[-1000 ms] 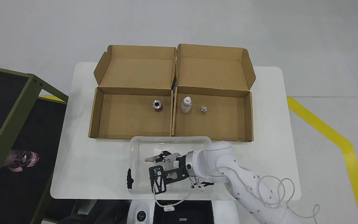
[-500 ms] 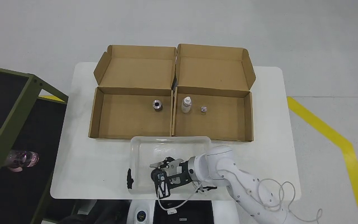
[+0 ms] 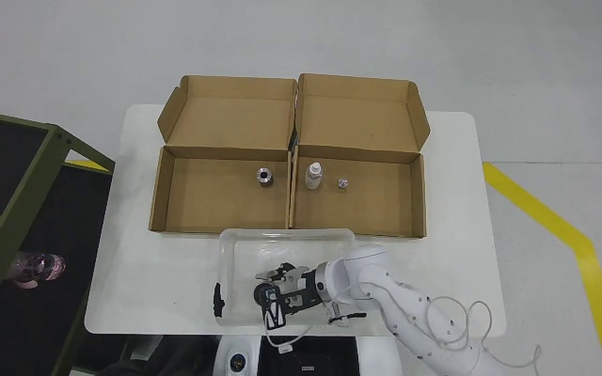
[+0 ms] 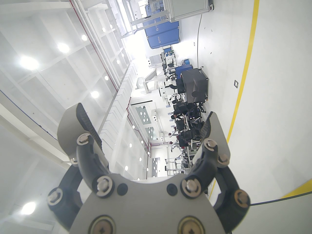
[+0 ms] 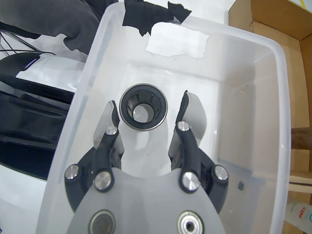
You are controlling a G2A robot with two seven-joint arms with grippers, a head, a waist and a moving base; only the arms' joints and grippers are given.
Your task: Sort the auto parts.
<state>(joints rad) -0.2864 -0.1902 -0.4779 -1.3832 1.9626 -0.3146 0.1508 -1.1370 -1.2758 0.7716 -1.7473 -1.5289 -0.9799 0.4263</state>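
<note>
- The right tool [image 5: 148,113] hangs inside the clear bin [image 5: 280,57] with its fingers [image 5: 186,108] spread apart. In the top view it [image 3: 271,301] sits in the part of the bin nearest the robot.
- A bearing [image 5: 143,109], a black ring with a metal rim, lies on the bin's floor between those fingers. It is just beside one finger and apart from the other, and it is not clamped.
- Torn black tape [image 5: 143,20] sticks to the bin's end wall ahead of the tool.
- The left tool [image 4: 146,113] is tipped up away from the bin, its fingers apart with nothing between them.
- The bin stands on a white tabletop [image 3: 141,273], at the robot's edge.
- Two open cardboard boxes lie side by side just beyond the bin. One box [image 3: 202,202] holds a metal bushing [image 3: 262,176]. The other box [image 3: 381,202] holds a white bottle [image 3: 312,175] and a small metal piece [image 3: 342,183].
- Past the tabletop is a pale grey floor [image 3: 527,75] with a yellow line [image 3: 541,214].
- Behind the left tool a bright hall [image 4: 73,49] shows rows of ceiling lights and blue machines [image 4: 162,35].
</note>
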